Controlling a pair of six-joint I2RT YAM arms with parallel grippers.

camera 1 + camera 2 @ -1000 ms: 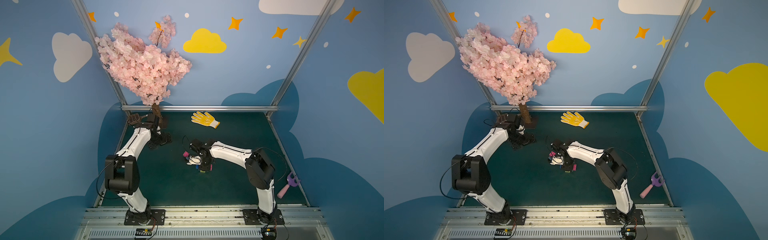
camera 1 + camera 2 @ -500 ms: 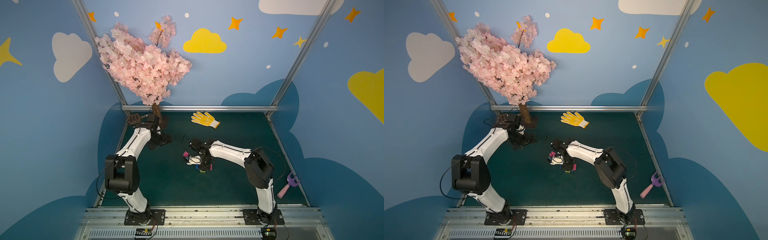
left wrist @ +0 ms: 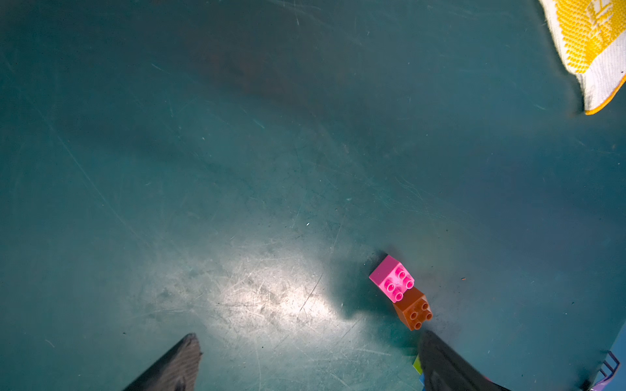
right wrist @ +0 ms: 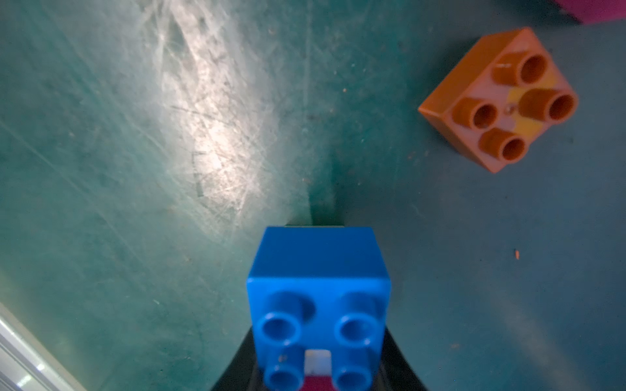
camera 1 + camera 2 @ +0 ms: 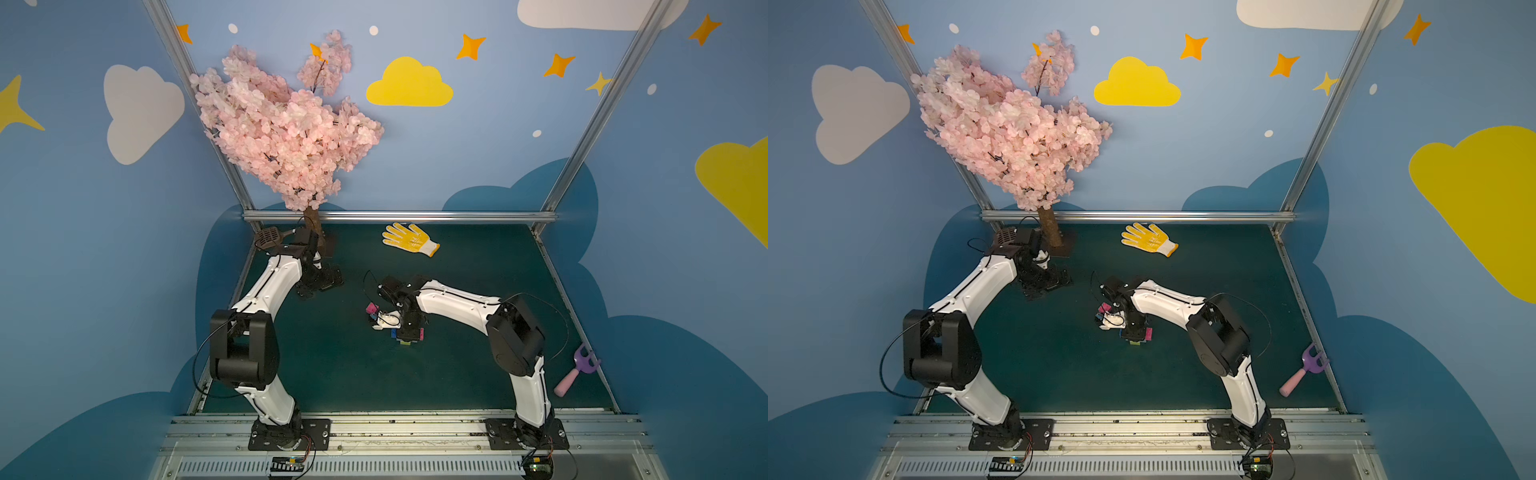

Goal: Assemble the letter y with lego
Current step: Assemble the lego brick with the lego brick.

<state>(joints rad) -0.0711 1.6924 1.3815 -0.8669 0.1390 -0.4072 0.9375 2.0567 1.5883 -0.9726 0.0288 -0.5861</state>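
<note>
Dim scene, white glare on mat

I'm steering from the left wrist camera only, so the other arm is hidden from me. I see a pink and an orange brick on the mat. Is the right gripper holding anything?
Observer: Yes, the right gripper is shut on a dark blue brick, studs towards its wrist camera.
Operator: Where does my own gripper sit in the cell?
Observer: The left gripper is low over the mat near the trunk of the blossom tree, apart from the bricks.
Operator: Any more pink around?
Observer: A second pink brick shows right beside the right gripper in both top views.
</note>
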